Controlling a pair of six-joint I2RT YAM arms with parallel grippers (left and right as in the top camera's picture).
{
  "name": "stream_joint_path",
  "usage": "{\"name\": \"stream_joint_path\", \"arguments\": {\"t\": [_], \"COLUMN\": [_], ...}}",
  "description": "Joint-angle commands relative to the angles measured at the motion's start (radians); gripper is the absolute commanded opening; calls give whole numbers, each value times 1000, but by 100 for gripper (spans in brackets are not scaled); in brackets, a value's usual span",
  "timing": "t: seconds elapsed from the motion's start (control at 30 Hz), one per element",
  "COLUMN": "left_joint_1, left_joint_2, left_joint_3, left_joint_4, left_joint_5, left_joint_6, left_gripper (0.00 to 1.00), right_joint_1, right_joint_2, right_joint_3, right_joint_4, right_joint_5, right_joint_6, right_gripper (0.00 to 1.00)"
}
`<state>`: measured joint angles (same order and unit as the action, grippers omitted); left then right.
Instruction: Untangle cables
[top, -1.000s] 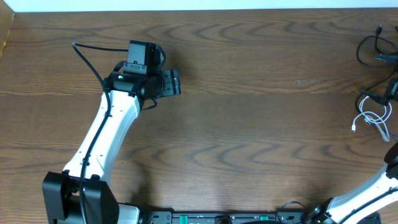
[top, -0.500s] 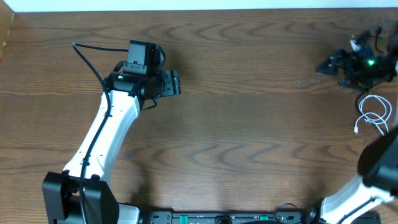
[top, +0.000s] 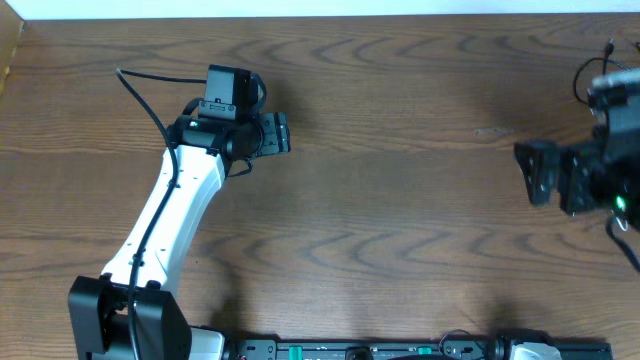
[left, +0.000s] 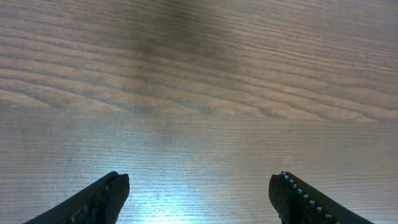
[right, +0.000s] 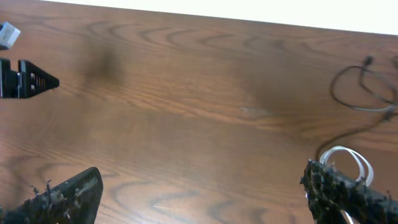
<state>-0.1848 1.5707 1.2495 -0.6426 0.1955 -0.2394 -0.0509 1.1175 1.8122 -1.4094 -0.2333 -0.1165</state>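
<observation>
Left arm (top: 170, 215) stretched to upper left, left gripper (top: 281, 133) open. Right gripper (top: 533, 172) wide open, right edge.

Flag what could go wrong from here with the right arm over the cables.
1. The white cable lies looped on the table, far below the open right tool; closing here would miss it.
2. The black cable appears to meet the white one there, so a pull could drag both instead of parting them.
3. The left tool hangs open far across the table, too distant to pin anything.
</observation>
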Motion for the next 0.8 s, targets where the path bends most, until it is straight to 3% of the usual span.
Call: {"name": "stream_joint_path", "arguments": {"t": [0.0,0.13,0.33,0.53,0.77], "left_joint_1": [4,4,4,4,4], "left_joint_2": [-2,-2,-2,-2,-2], "left_joint_3": [-2,-2,-2,-2,-2], "left_joint_4": [-1,-1,-1,-1,-1], "left_joint_5": [-13,-14,-14,-13,-14], "left_joint_6": [-2,-2,-2,-2,-2], "left_gripper": [77,77,77,77,77], "right_joint_1": [4,2,6,52,55], "right_joint_2": [-77,-163,-379,-687,-919], "right_joint_3": [2,-18,-300,-914,-1458], "right_joint_4": [-36,-27,243,834,1429], "right_joint_5": [46,79,100,104,101], "right_joint_6": [-12,-12,-72,-76,-63], "right_gripper": [99,99,99,99,99]}}
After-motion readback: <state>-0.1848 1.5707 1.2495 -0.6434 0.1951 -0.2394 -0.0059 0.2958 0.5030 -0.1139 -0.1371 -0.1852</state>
